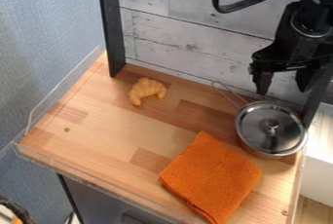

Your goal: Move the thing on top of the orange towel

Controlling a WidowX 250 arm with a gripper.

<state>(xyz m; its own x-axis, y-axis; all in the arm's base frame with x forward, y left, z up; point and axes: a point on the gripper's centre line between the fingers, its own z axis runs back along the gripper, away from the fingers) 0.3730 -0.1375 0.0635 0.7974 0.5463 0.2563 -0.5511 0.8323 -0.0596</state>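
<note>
Orange towel (211, 177) lies nearest. Toy croissant (147, 90), likely the target, sits beyond towel, leftward. Gripper (284, 81) hangs beyond towel, spread wide, empty; best straddle croissant's middle, squeeze gently.

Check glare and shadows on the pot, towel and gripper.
Camera view: patchy reflections on the pot's lid, soft shadow on the wooden surface just below the pot; orange towel evenly lit, glare-free; black gripper mostly dark against the pale wall.
</note>
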